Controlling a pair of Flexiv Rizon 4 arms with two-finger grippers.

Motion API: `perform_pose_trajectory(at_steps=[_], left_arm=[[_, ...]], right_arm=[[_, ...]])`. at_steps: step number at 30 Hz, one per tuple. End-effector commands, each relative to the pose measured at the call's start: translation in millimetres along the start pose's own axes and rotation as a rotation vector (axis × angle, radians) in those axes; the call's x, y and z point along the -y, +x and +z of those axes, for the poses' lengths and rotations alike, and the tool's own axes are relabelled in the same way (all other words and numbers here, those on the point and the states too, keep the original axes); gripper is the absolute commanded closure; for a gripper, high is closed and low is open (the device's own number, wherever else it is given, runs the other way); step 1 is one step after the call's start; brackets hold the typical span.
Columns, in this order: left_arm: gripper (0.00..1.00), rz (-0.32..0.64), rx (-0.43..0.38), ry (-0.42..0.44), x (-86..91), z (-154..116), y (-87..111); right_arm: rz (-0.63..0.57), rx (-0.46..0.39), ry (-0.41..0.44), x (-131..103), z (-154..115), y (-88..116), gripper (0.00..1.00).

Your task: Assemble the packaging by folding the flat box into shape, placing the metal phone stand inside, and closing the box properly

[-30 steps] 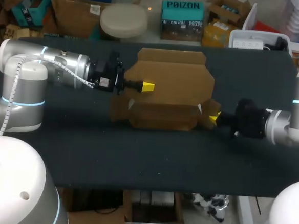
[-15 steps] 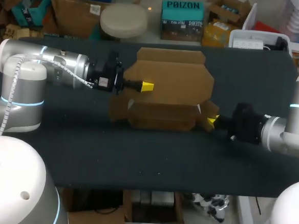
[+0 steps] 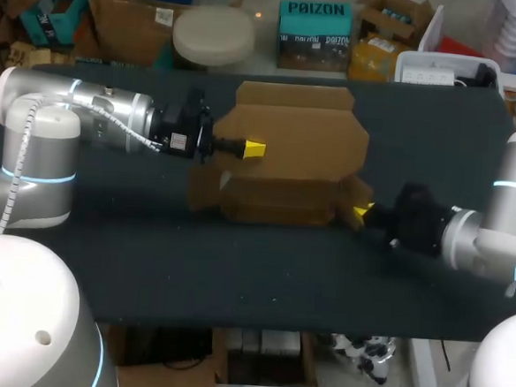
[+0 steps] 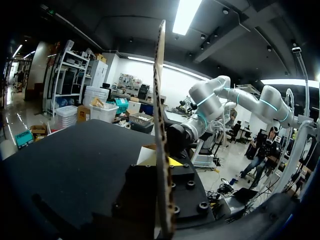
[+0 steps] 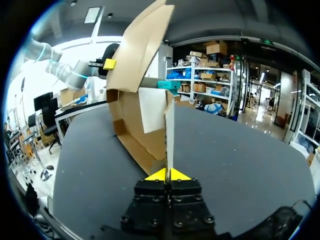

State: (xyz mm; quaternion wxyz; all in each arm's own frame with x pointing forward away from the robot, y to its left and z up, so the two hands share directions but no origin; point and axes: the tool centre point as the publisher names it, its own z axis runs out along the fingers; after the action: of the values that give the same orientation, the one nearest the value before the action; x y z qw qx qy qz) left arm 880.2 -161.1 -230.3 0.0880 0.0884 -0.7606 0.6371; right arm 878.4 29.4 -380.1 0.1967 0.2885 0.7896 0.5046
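A brown cardboard box (image 3: pixel 292 152), partly folded, lies at the middle of the table with its flaps spread. My left gripper (image 3: pixel 255 149) is shut on the left edge of the box's raised lid panel; in the left wrist view that panel (image 4: pixel 160 125) stands edge-on between the fingers of the left gripper (image 4: pixel 163 165). My right gripper (image 3: pixel 361 213) is shut on the right side flap at the box's near right corner. In the right wrist view that flap (image 5: pixel 169 135) rises straight from the yellow tips of the right gripper (image 5: pixel 170 175), with the box body (image 5: pixel 137 105) ahead. No metal phone stand shows.
The black table mat (image 3: pixel 252 273) spreads around the box, and its far edge runs just behind the box's back flap. My right arm (image 4: pixel 200 122) shows ahead of the left gripper across the box.
My right arm has moved left and nearer, carrying the right flap inward against the box. The left arm has stayed still.
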Motion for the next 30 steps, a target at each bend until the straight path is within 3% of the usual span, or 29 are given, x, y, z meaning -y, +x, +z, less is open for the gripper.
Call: perform_pose_trajectory(at_steps=[1, 5, 8, 12, 19, 30], left_arm=[[1.0, -0.001, -0.004, -0.003, -4.3, 4, -1.8], [1.0, -0.001, -0.004, -0.003, -4.3, 4, -1.8], [1.0, -0.001, -0.004, -0.003, -4.3, 4, -1.8], [1.0, -0.001, -0.004, -0.003, -4.3, 4, -1.8], [1.0, -0.001, -0.004, -0.003, -4.3, 4, -1.8], [1.0, -0.001, -0.004, -0.003, -4.3, 4, -1.8]], right_arm=[[0.005, 0.029, -0.001, -1, 10, 8, 1.0], [0.014, 0.04, -0.001, 0, 12, 9, 0.91], [0.024, 0.049, -0.001, 0, 13, 11, 0.93], [0.034, 0.058, -0.001, -1, 15, 13, 0.87], [0.036, 0.069, 0.003, -4, 18, 19, 0.63], [0.038, 0.065, 0.0, -9, 24, 37, 0.57]])
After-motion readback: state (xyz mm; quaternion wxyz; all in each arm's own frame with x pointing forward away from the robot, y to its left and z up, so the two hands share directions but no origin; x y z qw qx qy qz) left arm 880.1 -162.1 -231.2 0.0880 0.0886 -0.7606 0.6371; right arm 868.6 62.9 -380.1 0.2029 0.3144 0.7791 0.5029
